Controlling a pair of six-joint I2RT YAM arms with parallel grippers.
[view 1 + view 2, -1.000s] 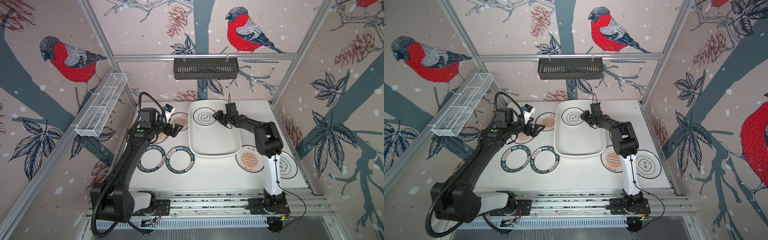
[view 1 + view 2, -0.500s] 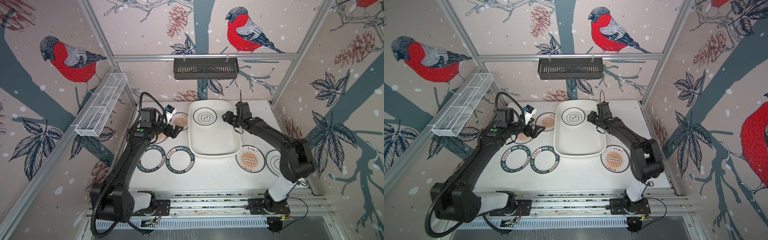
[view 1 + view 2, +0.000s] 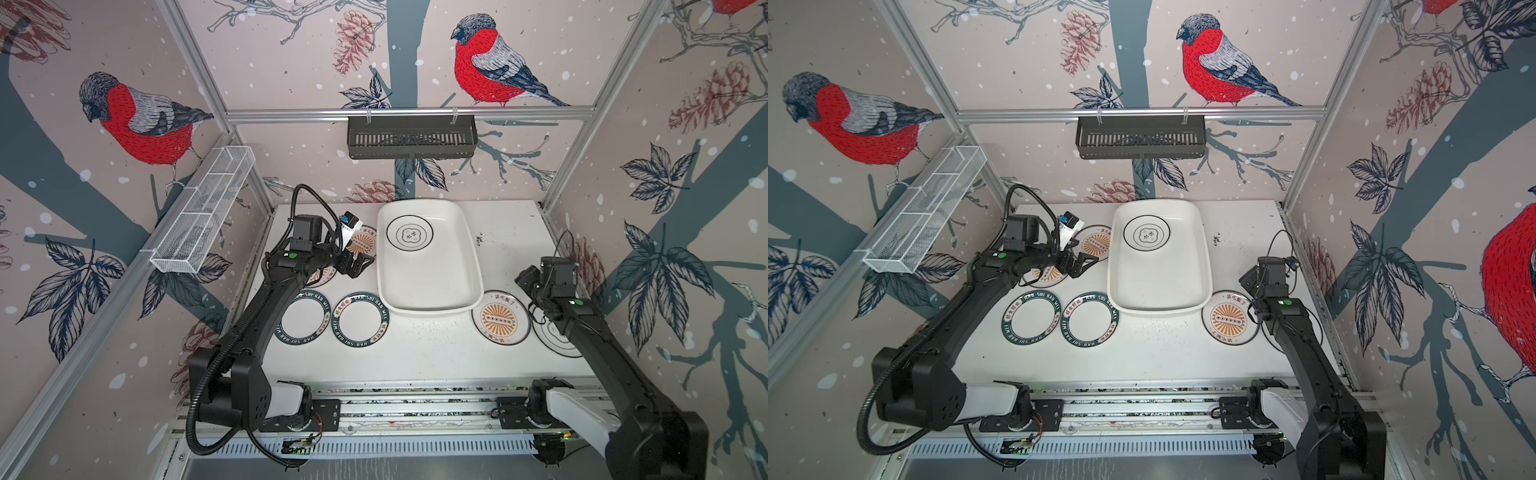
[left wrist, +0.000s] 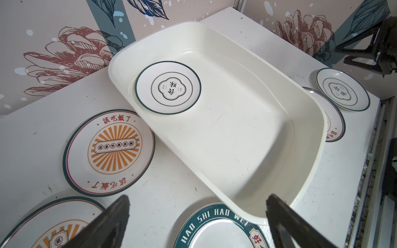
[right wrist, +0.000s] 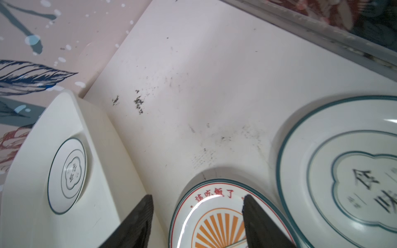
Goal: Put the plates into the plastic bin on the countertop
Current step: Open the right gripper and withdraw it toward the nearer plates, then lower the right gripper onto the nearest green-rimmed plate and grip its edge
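The white plastic bin (image 3: 430, 274) (image 4: 236, 133) sits at the back middle of the countertop (image 3: 415, 353), with one line-motif plate (image 3: 409, 233) (image 4: 168, 87) flat in its far end. Two green-rimmed plates (image 3: 302, 318) (image 3: 360, 318) and two sunburst plates (image 3: 365, 245) (image 3: 321, 275) lie to the bin's left. My left gripper (image 3: 359, 264) (image 4: 197, 201) hovers open over them. On the bin's right lie a sunburst plate (image 3: 500, 318) (image 5: 214, 219) and a line-motif plate (image 3: 552, 338) (image 5: 343, 171). My right gripper (image 3: 523, 279) (image 5: 197, 198) hangs open and empty above the sunburst plate's rim.
A black slotted basket (image 3: 411, 137) hangs on the back rail and a white wire basket (image 3: 203, 216) on the left rail. Aluminium framing (image 3: 415, 409) edges the front. The right wall stands close to my right arm.
My right gripper has left the plate in the bin and drawn back rightwards and towards the front, its jaws widening. The left arm has moved slightly rightwards.
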